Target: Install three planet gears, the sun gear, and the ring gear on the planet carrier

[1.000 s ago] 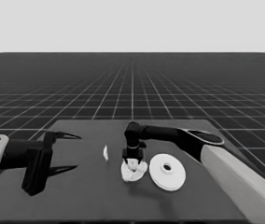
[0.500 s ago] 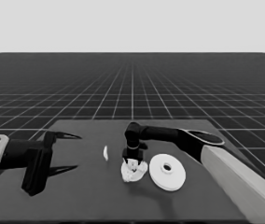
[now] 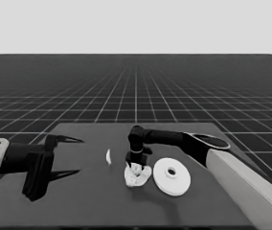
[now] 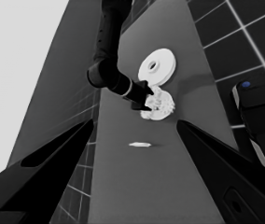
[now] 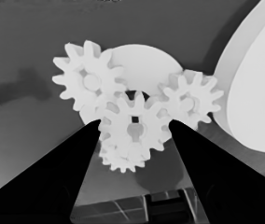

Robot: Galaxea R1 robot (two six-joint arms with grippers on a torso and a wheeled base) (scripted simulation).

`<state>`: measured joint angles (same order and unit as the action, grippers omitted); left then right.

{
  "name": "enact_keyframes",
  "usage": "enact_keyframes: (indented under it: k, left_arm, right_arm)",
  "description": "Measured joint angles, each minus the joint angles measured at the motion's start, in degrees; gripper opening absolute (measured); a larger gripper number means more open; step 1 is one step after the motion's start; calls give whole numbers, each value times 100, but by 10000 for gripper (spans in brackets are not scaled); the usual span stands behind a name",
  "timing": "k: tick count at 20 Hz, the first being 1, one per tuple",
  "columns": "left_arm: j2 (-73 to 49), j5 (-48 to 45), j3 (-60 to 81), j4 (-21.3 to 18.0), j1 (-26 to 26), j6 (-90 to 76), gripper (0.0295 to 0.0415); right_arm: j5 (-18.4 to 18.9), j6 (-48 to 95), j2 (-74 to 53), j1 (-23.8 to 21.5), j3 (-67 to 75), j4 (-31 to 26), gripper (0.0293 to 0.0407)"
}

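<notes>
Right fingers straddle toothed white centre gear on smaller round part; grip unclear; left fingers spread.

The right arm is a long pale grey beam with flat faces, running into a rounded black collar and then a slim black tube with a bulbous elbow joint. The right gripper is a small black block ending in two pointed black fingers, broad dark wedges. The left arm has a pale grey cuff with a rounded end, then a black forearm. The left gripper carries two long black spikes on a blocky black base; one finger has a small oval recess.
</notes>
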<state>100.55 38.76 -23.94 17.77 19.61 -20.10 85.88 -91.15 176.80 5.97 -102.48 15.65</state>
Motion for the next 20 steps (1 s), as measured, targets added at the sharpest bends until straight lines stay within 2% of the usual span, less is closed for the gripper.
enact_keyframes:
  k: [20]
  left_arm:
    - [0, 0, 0, 0, 0, 0, 385]
  right_arm:
    - [0, -1200, 0, 2, 0, 0, 310]
